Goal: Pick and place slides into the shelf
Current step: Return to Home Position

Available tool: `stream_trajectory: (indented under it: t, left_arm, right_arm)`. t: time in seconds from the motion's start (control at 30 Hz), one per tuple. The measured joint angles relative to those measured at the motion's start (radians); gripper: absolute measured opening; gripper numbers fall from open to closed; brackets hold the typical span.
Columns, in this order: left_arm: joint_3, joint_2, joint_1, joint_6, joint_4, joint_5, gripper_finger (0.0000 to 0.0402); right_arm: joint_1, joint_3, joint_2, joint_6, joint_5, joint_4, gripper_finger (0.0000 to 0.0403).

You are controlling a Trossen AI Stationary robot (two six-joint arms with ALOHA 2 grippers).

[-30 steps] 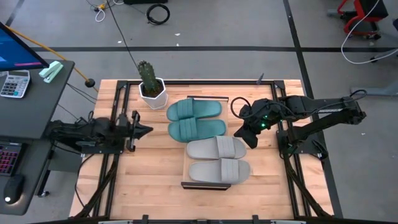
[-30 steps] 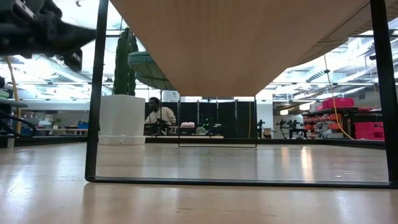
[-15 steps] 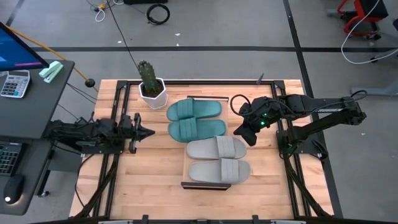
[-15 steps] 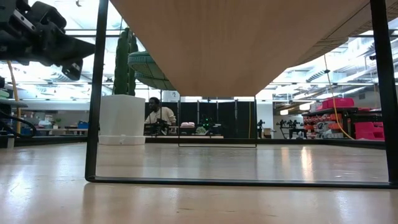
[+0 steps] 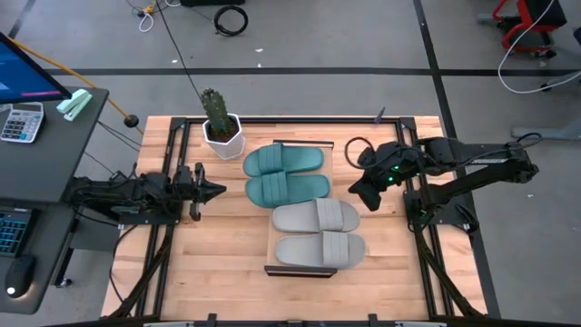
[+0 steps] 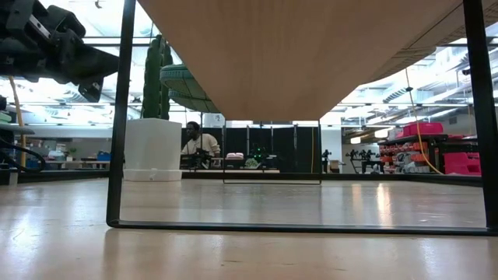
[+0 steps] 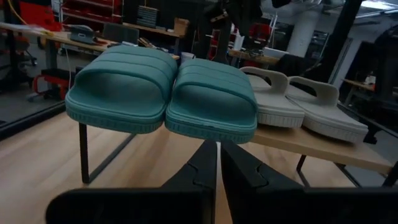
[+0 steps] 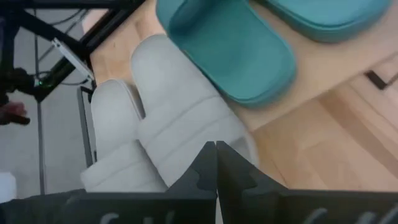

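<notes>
A robotics lab or workshop: bare grey floor (image 5: 318, 91) strewn with loose cables (image 5: 230, 18), a desk (image 5: 54, 154) holding a calculator (image 5: 20, 121), red equipment (image 6: 459, 162), and a person (image 6: 201, 144) at distant benches.

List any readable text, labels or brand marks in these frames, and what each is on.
No text can be read in any view.
calculator: key markings too small to read.
monitor: blue screen, nothing legible.
teal slides: no brand mark visible.
grey slides: no brand mark visible.
Room behind the table, low view: any signs are too small and blurred to read.
</notes>
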Motion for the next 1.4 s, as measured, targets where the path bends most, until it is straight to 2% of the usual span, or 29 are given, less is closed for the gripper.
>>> stream_trajectory:
  t: [0.2, 0.47, 0.57, 0.7, 0.83, 1.17, 1.27, 1.4]
  left_arm:
    - [-0.004, 0.0, 0.0, 0.001, 0.041, -0.009, 0.002]
    - [-0.004, 0.0, 0.0, 0.001, 0.051, -0.005, 0.0016]
    - [-0.004, 0.0, 0.0, 0.002, 0.056, -0.004, 0.0022]
    - [-0.004, 0.0, 0.0, 0.002, 0.056, -0.002, 0.0029]
    - [-0.003, 0.0, 0.0, 0.002, 0.056, -0.002, 0.0032]
    - [-0.003, 0.0, 0.0, 0.002, 0.058, -0.001, 0.0016]
    - [-0.003, 0.0, 0.0, 0.003, 0.059, -0.001, 0.0018]
    - [-0.002, 0.0, 0.0, 0.002, 0.057, -0.001, 0.0025]
  right_arm:
    - [0.0, -0.131, -0.163, 0.077, 0.039, 0.043, 0.0]
    - [-0.016, -0.472, -0.386, 0.132, 0.116, 0.399, 0.0]
    - [-0.033, -0.59, -0.455, 0.122, 0.1, 0.504, 0.0]
    - [-0.076, -0.695, -0.543, 0.066, 0.023, 0.569, 0.0]
    - [-0.122, -0.769, -0.664, 0.024, -0.02, 0.621, 0.0]
    - [-0.145, -0.871, -1.092, -0.026, 0.017, 0.61, 0.0]
    - [-0.142, -0.874, -1.09, -0.076, 0.018, 0.581, 0.0]
    - [-0.133, -0.91, -1.083, -0.12, 0.037, 0.652, 0.0]
